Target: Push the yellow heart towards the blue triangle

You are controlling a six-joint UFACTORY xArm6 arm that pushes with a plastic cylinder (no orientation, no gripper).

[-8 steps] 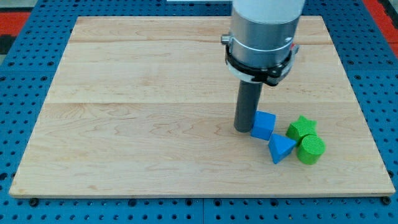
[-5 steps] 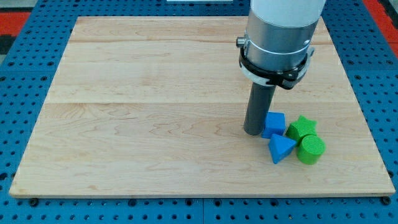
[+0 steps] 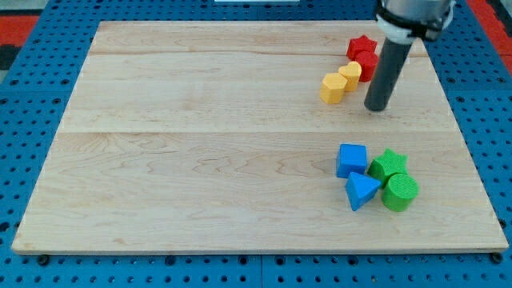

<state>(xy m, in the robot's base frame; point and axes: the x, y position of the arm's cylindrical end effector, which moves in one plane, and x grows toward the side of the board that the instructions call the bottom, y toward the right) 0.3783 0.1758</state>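
Two yellow blocks touch each other at the view's upper right. The right one looks like the heart and the left one like a hexagon, though the shapes are small. The blue triangle lies at the lower right, just below a blue cube. My tip rests on the board just right of and slightly below the yellow blocks, apart from them, and well above the blue blocks.
A red star and another red block sit right of and above the yellow pair. A green star and a green cylinder lie against the blue blocks' right side. The wooden board lies on a blue pegboard.
The rod left the blue cube's left side and moved up and right to beside the yellow blocks. The cube ended nudged right against the green star. The yellow and red blocks are uncovered.
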